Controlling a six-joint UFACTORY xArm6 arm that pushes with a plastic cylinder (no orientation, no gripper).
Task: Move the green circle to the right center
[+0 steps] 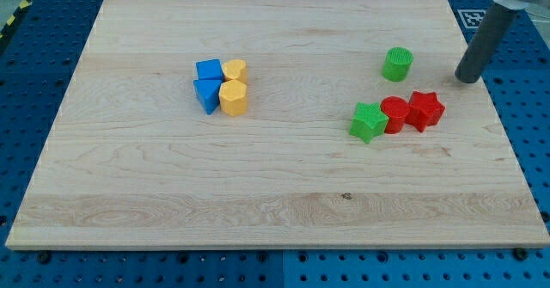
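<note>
The green circle point(397, 64), a short green cylinder, stands on the wooden board point(275, 202) at the view's upper right. My tip point(467, 79) rests on the board to the right of it, about a block's width and a half away, not touching it. Below the green circle lies a row of three touching blocks: a green star point(369, 121), a red circle point(394, 114) and a red star point(424, 110).
Left of centre sits a tight cluster: a blue cube point(208, 69), a blue triangle-like block point(207, 94), a yellow heart point(235, 70) and a yellow hexagon point(233, 97). The board's right edge point(490, 107) runs close to my tip.
</note>
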